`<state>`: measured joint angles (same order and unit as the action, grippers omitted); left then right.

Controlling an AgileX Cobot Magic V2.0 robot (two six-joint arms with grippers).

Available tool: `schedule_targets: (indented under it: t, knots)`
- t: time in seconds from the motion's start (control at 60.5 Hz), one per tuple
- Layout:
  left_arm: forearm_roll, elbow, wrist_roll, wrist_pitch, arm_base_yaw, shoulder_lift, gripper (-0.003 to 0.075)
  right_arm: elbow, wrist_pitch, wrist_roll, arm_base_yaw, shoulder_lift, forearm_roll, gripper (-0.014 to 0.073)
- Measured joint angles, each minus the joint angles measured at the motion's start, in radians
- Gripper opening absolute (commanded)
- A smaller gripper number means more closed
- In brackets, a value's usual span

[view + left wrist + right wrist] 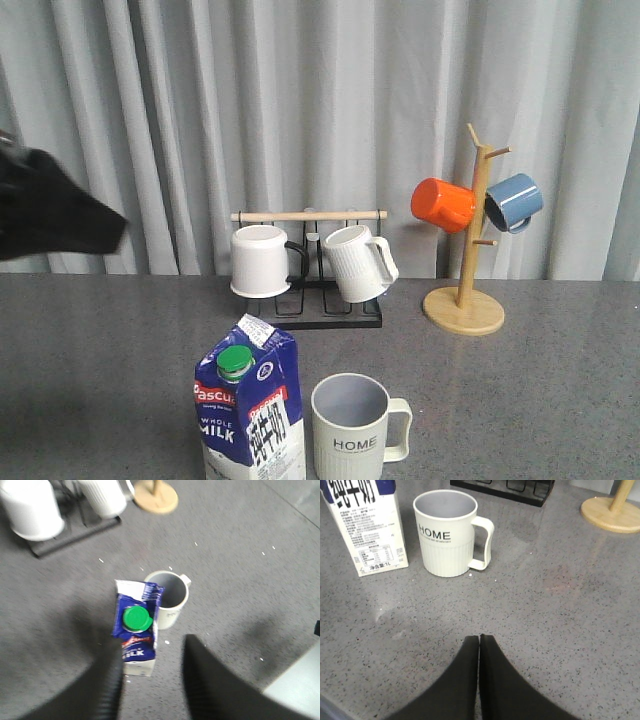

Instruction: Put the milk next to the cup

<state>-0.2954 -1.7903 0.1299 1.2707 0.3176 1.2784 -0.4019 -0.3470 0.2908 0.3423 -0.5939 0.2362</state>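
Front view: milk [248, 405] stands upright on the grey speckled table [540, 400], just left of the cup [353, 428], a narrow gap between them. This view shows the two mugs hung on the black rack [318, 300], and only it shows the orange and blue mugs on the wooden mug tree [467, 265], grey curtain behind.

Left wrist view alone looks down on the carton's green cap [137, 618].

Right wrist view, like the front view, gives the cup's "HOME" lettering square on, handle turned away from the carton.

Left gripper [152, 680]: fingers partly open, holding nothing, apparently above the milk and clear of it; image blurred.

Right gripper [479, 652]: fingers pressed together, empty, over bare table near the cup.
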Motion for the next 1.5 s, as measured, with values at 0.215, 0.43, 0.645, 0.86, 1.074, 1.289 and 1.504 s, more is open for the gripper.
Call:
schedule_targets:
  t: [0.215,0.43,0.645,0.86,1.074,1.289,1.504]
  knots:
    - [0.074,0.112,0.003,-0.018,0.000,-0.167,-0.0008,0.000,0.004,0.000,0.000,0.000,0.000,-0.0005]
    - [0.098,0.404,-0.006,-0.228,0.000,-0.350,-0.0008,0.000,0.004,0.000,0.000,0.000,0.000,-0.0005]
    - [0.100,0.639,-0.017,-0.309,0.000,-0.556,-0.0008,0.000,0.003,0.000,0.000,0.000,0.000,-0.0005]
    - [0.100,0.725,-0.017,-0.205,0.000,-0.698,-0.0008,0.000,0.003,0.000,0.000,0.000,0.000,-0.0005]
    - [0.110,0.727,-0.017,-0.177,0.000,-0.772,-0.0008,0.000,-0.002,0.000,0.000,0.000,0.000,-0.0005]
    - [0.132,0.815,-0.016,-0.386,0.000,-0.786,-0.0008,0.000,-0.002,0.000,0.000,0.000,0.000,-0.0005]
    - [0.159,1.209,-0.020,-0.870,-0.062,-0.858,-0.0008,0.000,-0.002,0.000,0.000,0.000,0.000,-0.0005]
